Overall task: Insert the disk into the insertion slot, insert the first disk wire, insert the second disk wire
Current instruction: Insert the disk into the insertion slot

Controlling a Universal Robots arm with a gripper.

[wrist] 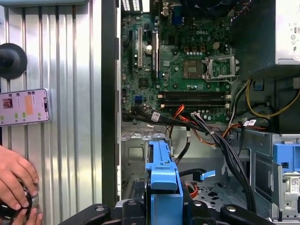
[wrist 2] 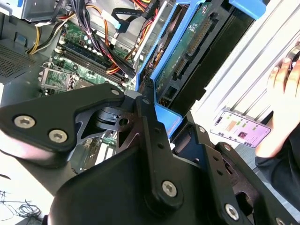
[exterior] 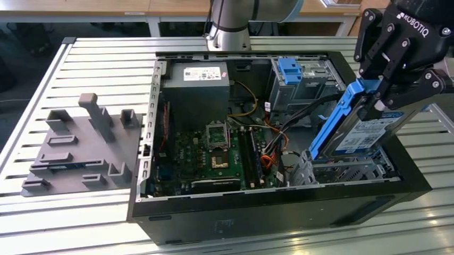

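We are holding the disk (exterior: 360, 133) tilted at the mouth of the insertion slot (exterior: 347, 171), our fingers (exterior: 376, 101) clamped tight on it. We are risking a jam against the slot's edge if it goes in this askew.

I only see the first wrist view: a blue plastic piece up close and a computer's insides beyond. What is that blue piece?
Observer: In the exterior view it frames the disk, a silver drive with a white label, clamped by the end effector.
Visitor: Is it in its place?
Observer: Not seated. The exterior view shows it standing nearly upright, lower end at the mouth of the perforated insertion slot, most of it above the computer case.
Visitor: Anything beside the computer?
Observer: A grey fixture plate with upright blocks lies at the exterior view's left of it.
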